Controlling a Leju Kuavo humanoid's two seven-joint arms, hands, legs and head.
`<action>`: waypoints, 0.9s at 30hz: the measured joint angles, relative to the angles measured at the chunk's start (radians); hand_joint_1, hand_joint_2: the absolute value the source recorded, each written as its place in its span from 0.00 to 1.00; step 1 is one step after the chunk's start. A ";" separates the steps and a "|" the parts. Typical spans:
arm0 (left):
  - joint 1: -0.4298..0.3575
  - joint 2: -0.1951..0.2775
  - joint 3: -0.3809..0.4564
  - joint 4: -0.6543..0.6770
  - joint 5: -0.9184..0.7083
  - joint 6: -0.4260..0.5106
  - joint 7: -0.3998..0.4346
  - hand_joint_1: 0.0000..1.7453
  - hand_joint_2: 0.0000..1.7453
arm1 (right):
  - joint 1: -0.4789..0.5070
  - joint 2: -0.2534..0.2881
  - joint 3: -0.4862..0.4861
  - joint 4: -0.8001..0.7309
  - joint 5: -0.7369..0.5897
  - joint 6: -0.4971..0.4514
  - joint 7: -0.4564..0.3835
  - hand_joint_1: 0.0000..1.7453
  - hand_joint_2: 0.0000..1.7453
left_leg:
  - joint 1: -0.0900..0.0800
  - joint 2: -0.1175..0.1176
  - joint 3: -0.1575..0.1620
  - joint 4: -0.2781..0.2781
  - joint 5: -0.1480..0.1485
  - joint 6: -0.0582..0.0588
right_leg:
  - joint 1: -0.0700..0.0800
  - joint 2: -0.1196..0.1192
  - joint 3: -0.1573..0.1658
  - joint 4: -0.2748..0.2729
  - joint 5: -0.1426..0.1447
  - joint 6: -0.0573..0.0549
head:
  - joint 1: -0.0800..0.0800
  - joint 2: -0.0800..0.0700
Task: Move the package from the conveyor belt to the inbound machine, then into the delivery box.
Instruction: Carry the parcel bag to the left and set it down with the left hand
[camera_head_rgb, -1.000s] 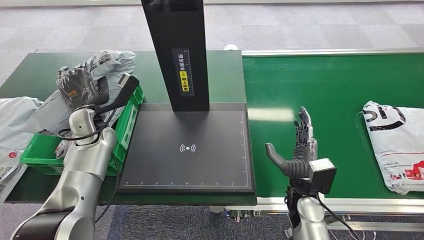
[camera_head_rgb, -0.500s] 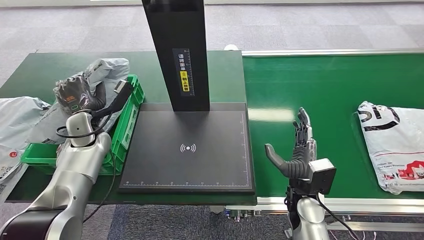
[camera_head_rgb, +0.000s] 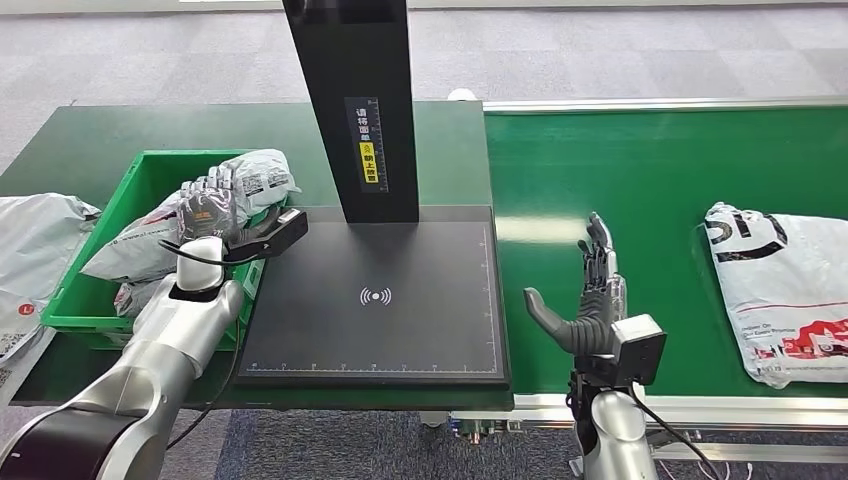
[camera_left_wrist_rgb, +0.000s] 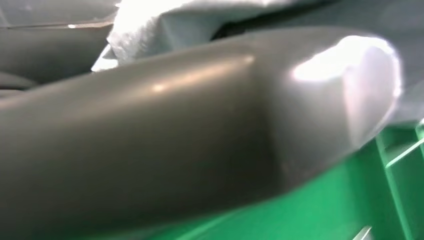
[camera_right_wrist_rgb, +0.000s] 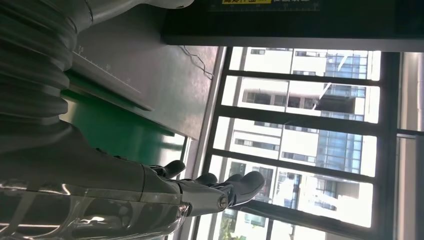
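Green belt (camera_head_rgb: 650, 170) (mostly bare), right hand (camera_head_rgb: 592, 300) spread.

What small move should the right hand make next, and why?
Probably reach sideways toward the package on the conveyor belt. The right hand hovers open over bare belt, well short of it, while the left hand is at the green box.
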 joint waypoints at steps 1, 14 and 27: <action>0.000 0.000 0.000 0.003 0.001 0.019 0.002 0.00 0.00 | -0.001 0.000 0.000 0.003 0.003 0.001 -0.001 0.00 1.00 | 0.000 0.000 0.000 0.000 0.000 0.000 | 0.000 0.000 0.000 0.000 0.000 0.000 | 0.000 0.000; 0.039 -0.033 0.120 -0.048 0.186 0.391 -0.312 0.00 0.00 | 0.000 0.000 -0.001 0.018 0.008 -0.004 0.004 0.00 1.00 | 0.000 0.000 0.000 0.000 0.000 0.000 | 0.000 0.000 0.000 0.000 0.000 0.000 | 0.000 0.000; 0.175 -0.209 0.471 -0.359 0.551 0.403 -0.976 0.00 0.00 | 0.000 0.000 0.001 0.039 0.003 -0.025 0.002 0.00 1.00 | 0.000 0.000 0.000 0.000 0.000 0.000 | 0.000 0.000 0.000 0.000 0.000 0.000 | 0.000 0.000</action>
